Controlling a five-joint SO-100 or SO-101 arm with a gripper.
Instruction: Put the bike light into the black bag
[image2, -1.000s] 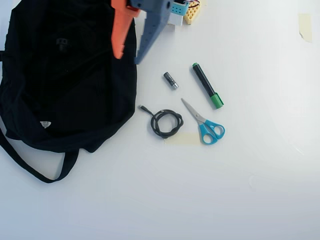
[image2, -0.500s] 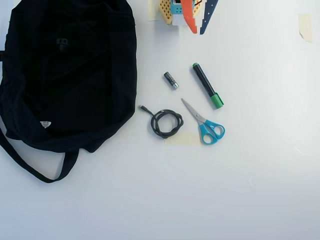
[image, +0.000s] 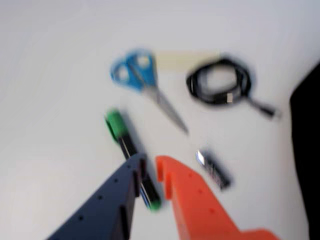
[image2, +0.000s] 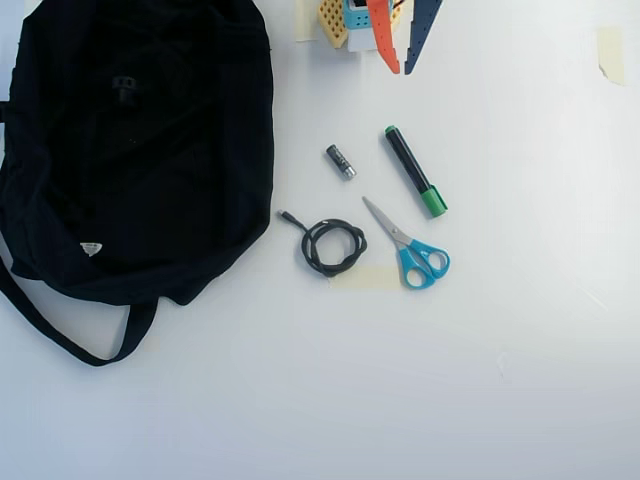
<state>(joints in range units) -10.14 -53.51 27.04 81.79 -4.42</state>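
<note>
The black bag (image2: 140, 170) lies flat at the left of the overhead view, strap trailing toward the front; its edge shows at the right of the wrist view (image: 307, 150). A small black chunky thing, the bike light (image2: 123, 88), lies on the bag's upper part, hard to make out against the fabric. My gripper (image2: 402, 68) is at the top centre, well right of the bag, with its orange and dark blue fingers slightly apart and empty. In the wrist view the gripper (image: 151, 162) hovers above the table over a marker's end.
On the white table right of the bag lie a small dark battery (image2: 340, 161), a green-capped black marker (image2: 415, 172), blue-handled scissors (image2: 408, 246) and a coiled black cable (image2: 332, 246). Tape pieces sit at the cable's front (image2: 365, 278) and the far right (image2: 608, 52).
</note>
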